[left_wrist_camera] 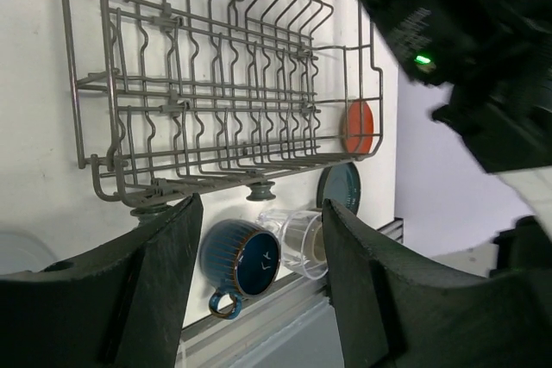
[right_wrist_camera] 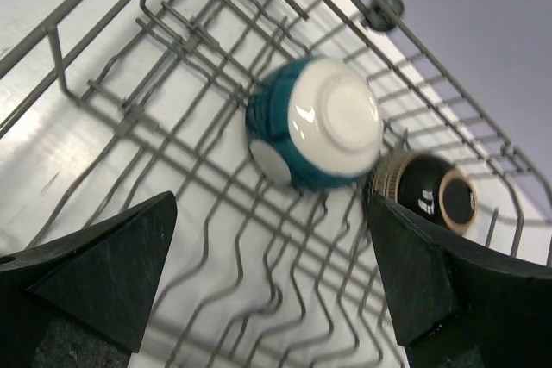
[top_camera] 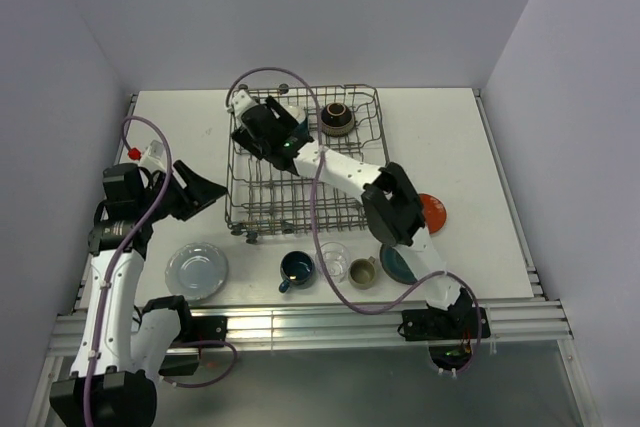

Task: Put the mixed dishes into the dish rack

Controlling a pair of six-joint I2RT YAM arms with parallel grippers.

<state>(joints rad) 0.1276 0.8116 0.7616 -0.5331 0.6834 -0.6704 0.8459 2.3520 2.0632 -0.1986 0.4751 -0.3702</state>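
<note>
Though the top view mostly hides it under the right gripper [right_wrist_camera: 272, 204], the right wrist camera shows a teal bowl [right_wrist_camera: 315, 134] bottom-up on the dish rack [top_camera: 290, 202] wires just beyond that gripper's wide-spread, empty fingers [right_wrist_camera: 95, 265], a brown bowl [right_wrist_camera: 427, 191] past one finger. The left gripper [left_wrist_camera: 261, 204], half open and empty, faces one blue mug [left_wrist_camera: 241, 258] and one clear glass [left_wrist_camera: 297, 239]; elsewhere: three plates [top_camera: 196, 269], one beige cup [top_camera: 362, 271].

White table [top_camera: 470, 147]; aluminium rail [top_camera: 280, 327] along near edge; pale walls [top_camera: 300, 7].

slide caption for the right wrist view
Open right gripper above the dish rack, where a teal bowl lies base-up beside a brown bowl
</note>
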